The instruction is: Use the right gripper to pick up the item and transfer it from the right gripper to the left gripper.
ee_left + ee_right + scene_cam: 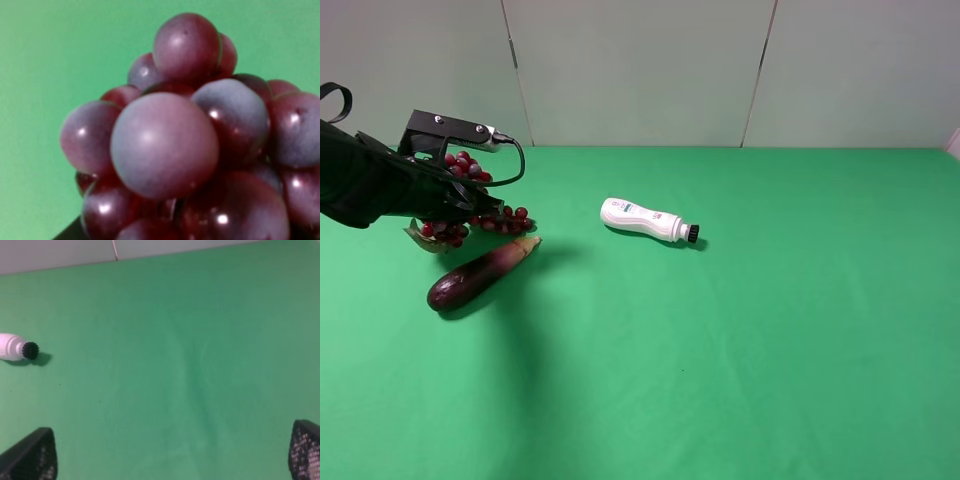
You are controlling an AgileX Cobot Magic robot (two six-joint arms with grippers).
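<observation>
1. The grapes (pixel 470 195) are at the far left of the green table (pixel 740 350), up in the left gripper (pixel 455 205). They look lifted a little above the cloth, though I cannot be sure none of them touch it.
2. The bunch runs from up by the gripper's top down and to the right, ending in a few loose grapes near the tip of the eggplant (pixel 480 272).
3. The left gripper is right on the grapes, and its black body hides part of them. It seems to be gripping the bunch, but its jaws are covered, so this is my guess.
4. The right gripper (pixel 170 460) is not in the high view at all. Its wrist view shows its two black tips wide apart, with only green cloth between them. It holds nothing.
5. So the grapes are with the left arm, far from the right one. The pass looks done to me.
6. The left wrist view shows the grapes (pixel 190 145) very close, round and shiny, filling the picture.
7. Only the high view shows the eggplant just below the grapes and the whole bottle (pixel 648 220) further right. The right wrist view catches only the bottle's cap end (pixel 17 350).
</observation>
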